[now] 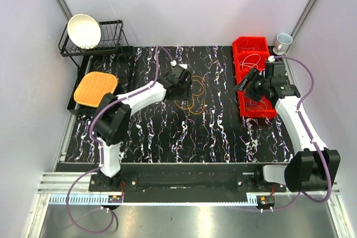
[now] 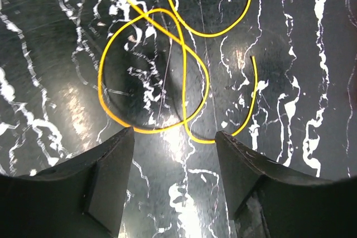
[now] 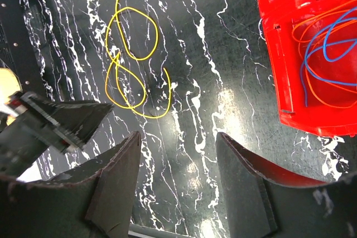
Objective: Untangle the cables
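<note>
Yellow cables lie in overlapping loops on the black marbled table. My left gripper hovers at the loops' near edge. In the left wrist view the yellow cables sit just beyond its open fingertips, with only bare table between them. My right gripper hangs open beside the red bins, nothing between its jaws. The right wrist view shows the yellow cables to the upper left and blue and orange cables coiled inside a red bin.
A black dish rack holding a white bowl stands at the back left, an orange pad in front of it. A grey cup sits to the right of the rearmost red bin. Grey walls close in both sides.
</note>
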### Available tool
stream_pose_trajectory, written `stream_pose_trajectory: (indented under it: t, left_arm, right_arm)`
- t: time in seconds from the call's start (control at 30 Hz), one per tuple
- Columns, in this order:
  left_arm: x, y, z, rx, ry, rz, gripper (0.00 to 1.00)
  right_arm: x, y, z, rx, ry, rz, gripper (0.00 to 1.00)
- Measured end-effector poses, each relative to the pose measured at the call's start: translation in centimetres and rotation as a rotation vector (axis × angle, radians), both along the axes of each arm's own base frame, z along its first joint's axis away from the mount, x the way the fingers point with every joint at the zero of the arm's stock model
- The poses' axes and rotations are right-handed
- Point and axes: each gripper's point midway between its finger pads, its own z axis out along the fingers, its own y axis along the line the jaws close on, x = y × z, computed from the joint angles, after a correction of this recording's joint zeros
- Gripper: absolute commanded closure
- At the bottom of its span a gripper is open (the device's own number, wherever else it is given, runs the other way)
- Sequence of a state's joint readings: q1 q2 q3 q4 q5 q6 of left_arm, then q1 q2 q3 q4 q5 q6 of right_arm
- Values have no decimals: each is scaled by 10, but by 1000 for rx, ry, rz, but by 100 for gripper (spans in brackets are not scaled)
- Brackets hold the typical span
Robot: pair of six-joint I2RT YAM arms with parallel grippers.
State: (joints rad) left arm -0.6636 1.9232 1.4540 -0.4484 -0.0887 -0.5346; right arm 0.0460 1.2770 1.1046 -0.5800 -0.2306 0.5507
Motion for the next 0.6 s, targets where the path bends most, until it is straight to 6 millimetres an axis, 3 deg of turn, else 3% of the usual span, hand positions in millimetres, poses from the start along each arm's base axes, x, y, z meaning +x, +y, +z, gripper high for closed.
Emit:
stream_pose_trajectory:
  t: [0.23, 0.43, 0.6]
  left_arm:
    - [2, -9, -23, 6, 44, -27, 50]
    - [1, -12, -41, 17, 79, -38, 51]
    - [1, -14, -48, 14, 91, -46, 74]
  right_arm:
    - [2, 0, 2, 2, -12, 1, 38]
    - [1, 2, 3, 8, -13, 8, 38]
    - [1, 3, 3, 13, -13, 13, 38]
